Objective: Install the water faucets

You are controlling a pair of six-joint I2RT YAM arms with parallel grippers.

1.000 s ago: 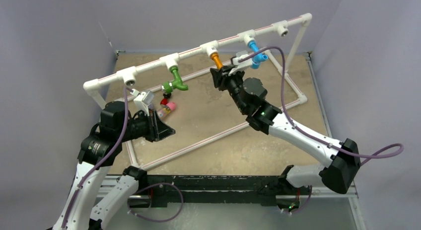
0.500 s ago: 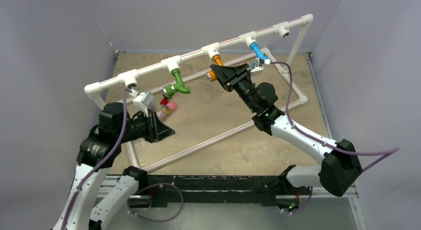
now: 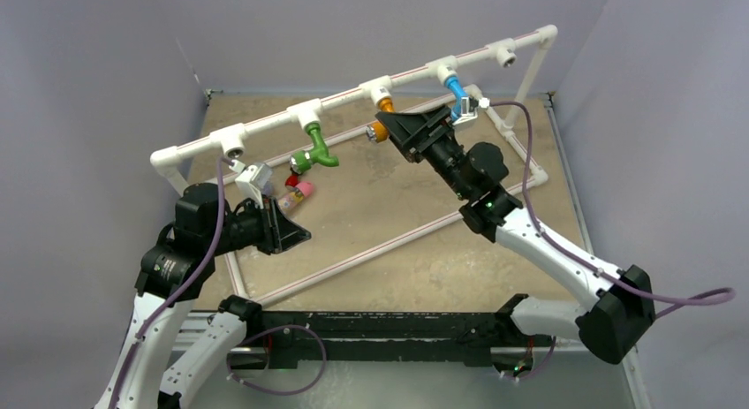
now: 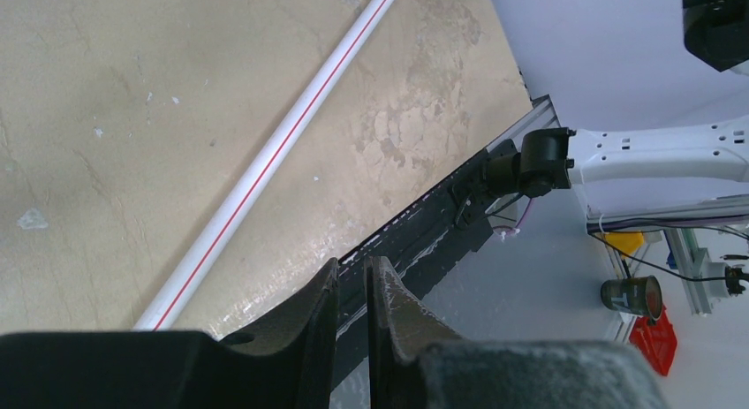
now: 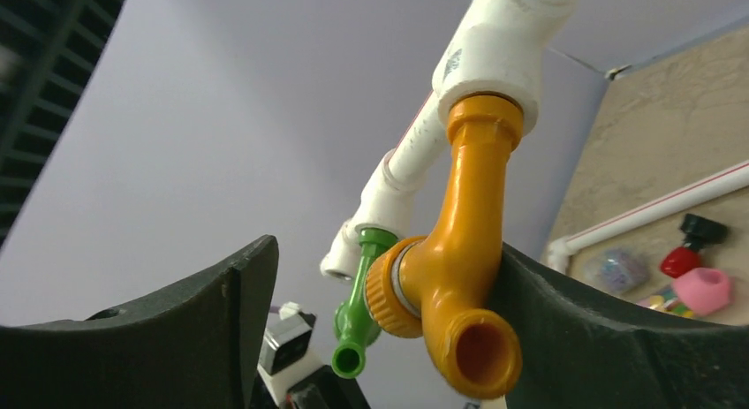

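The orange faucet is screwed into the third tee socket from the left of the white pipe rail, which stands raised over the table and climbs from its left edge toward the far right corner. The faucet hangs down from the socket with its open spout facing the right wrist camera.

The right gripper straddles it with its jaws wide apart. One finger lies against the faucet's body and the other stands clear of its ribbed collar, so nothing is clamped.

The green faucet hangs from the next socket to the left and the blue faucet from the next one to the right. The outermost socket at the left end and the one at the right end are bare.

A small pink piece and a red piece with a black cap lie touching on the table, below the green faucet.

The left gripper hovers over the near left part of the table, beside the frame's floor pipe. Its fingers are almost together with only a thin slit between them, and they hold nothing
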